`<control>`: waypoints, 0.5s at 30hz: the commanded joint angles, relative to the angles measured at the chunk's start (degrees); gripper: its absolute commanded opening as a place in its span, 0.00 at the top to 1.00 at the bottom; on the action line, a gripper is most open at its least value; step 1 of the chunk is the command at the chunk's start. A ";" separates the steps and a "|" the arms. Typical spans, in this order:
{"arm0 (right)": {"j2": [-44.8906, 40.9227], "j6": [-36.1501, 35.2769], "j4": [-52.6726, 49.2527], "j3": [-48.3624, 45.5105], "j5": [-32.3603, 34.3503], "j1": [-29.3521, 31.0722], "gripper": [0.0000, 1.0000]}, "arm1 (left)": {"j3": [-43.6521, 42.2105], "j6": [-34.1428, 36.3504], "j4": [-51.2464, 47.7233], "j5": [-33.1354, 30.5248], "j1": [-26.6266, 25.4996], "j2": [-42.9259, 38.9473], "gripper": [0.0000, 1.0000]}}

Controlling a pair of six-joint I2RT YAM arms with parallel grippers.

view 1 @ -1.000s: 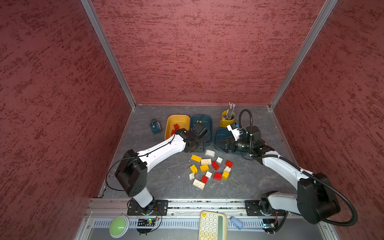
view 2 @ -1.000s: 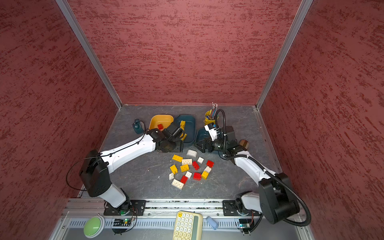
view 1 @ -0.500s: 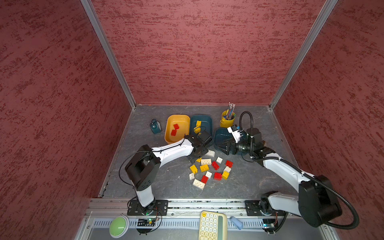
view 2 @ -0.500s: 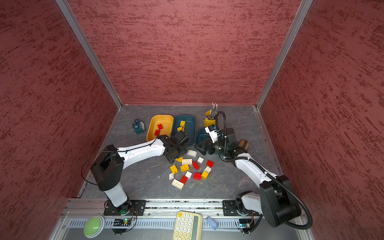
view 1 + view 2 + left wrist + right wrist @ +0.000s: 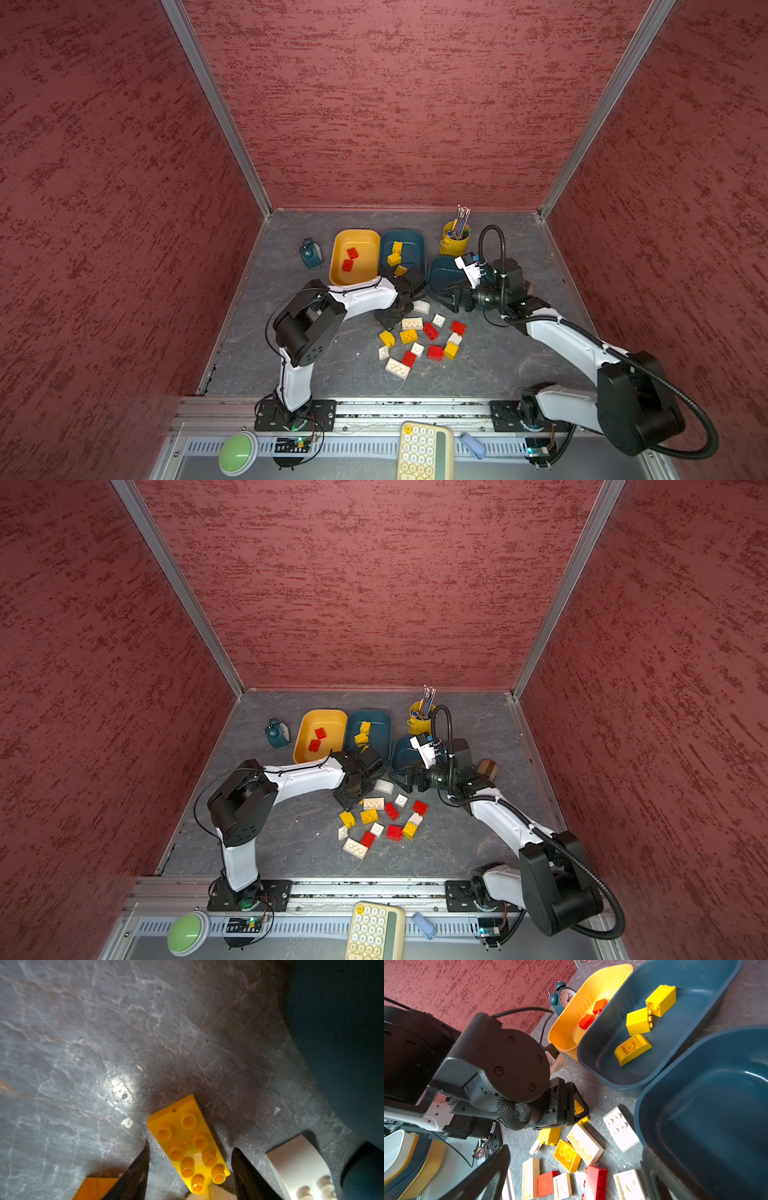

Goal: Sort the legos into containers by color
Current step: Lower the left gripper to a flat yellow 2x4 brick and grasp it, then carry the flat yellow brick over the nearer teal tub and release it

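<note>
Of the three tubs, the orange-yellow tub holds two red bricks, the middle teal tub holds three yellow bricks, and the outer teal tub holds nothing. I judge the sort about a quarter done, with no white placed. Most legos lie loose on the table between my arms. My right gripper hangs wide and empty beside the outer tub. My left gripper straddles a yellow oblong brick on the table, jaws parted, not yet pinching it.

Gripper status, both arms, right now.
Left gripper: open, fingers either side of the yellow oblong brick, not yet gripping it.
Right gripper: wide open, holding nothing.
</note>
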 commanded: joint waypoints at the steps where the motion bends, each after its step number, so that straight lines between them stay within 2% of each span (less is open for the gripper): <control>1: 0.01 -1.35 -0.89 0.64 -0.30 -0.16 0.01 | 1.46 -0.75 -2.84 -0.65 0.33 1.83 0.42; 10: 0.09 -1.20 -0.74 0.24 -0.43 -0.18 0.01 | 0.01 -0.08 -5.21 0.28 0.19 2.04 0.70; 15: -0.40 -0.83 -0.25 -0.34 -0.37 -0.16 0.01 | -0.55 6.20 -6.32 -2.12 0.29 -1.40 0.78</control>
